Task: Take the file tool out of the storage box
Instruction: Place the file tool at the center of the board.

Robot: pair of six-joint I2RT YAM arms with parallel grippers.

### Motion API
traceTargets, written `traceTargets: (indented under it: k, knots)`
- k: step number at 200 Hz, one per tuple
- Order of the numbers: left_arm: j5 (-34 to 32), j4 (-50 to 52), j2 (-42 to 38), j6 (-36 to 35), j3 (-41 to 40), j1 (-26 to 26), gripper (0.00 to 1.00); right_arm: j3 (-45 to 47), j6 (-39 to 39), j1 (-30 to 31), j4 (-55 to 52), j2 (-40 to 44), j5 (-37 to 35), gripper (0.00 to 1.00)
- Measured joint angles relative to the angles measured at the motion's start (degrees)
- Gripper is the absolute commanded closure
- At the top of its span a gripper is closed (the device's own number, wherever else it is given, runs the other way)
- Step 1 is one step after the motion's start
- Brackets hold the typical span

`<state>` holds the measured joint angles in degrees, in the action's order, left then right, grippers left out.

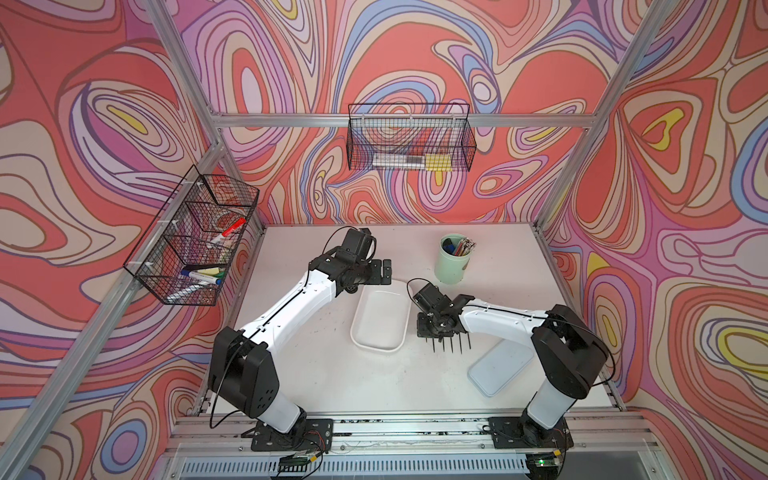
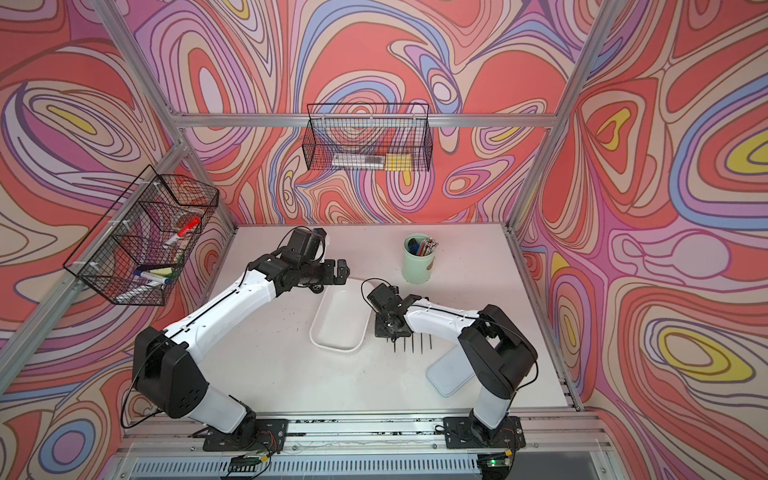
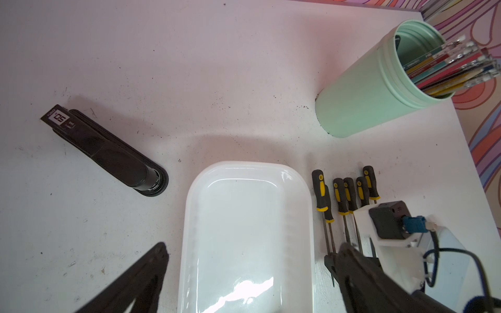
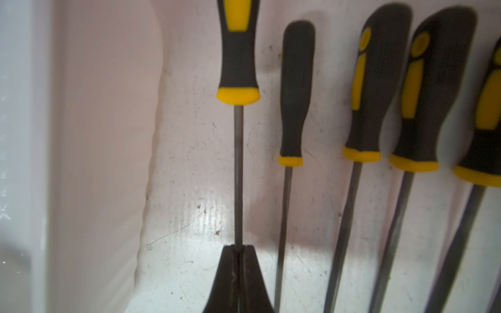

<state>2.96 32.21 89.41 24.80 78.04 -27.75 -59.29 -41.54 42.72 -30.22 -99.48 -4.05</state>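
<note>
Your right pincer (image 4: pixel 238 252) is clamped on the shaft of the file tool (image 4: pixel 238 54). The tool is outside the storage box (image 1: pixel 357 332), just to its right, beside a row of other files (image 3: pixel 340 195) on the tabletop (image 1: pixel 316 374). Your left pincer (image 1: pixel 386 272) stands wide at the box's far end.

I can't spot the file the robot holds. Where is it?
In the right wrist view, the right gripper pinches the file by its metal shank, outside the white storage box, between it and the row of other files.
</note>
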Motion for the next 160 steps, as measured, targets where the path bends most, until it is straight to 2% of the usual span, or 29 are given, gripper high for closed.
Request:
traceTargets:
  k: [61,106,135,160]
  knots:
    - [-0.22,0.00,0.90,0.02,0.00,0.00,0.01,0.00,-1.07,1.05,0.04,-1.11,-0.02,1.00]
    - [-0.33,0.00,1.18,0.02,0.00,0.07,0.01,-0.35,-1.44,1.40,-0.02,-2.29,-0.33,0.91]
    - [-0.42,0.00,1.29,0.02,0.00,0.11,0.01,-0.52,-1.55,1.62,-0.09,-2.36,-0.66,0.79]
    - [-0.42,0.00,1.55,0.02,0.00,0.22,0.01,-0.76,-1.29,1.64,-0.28,-2.36,-0.85,0.65]
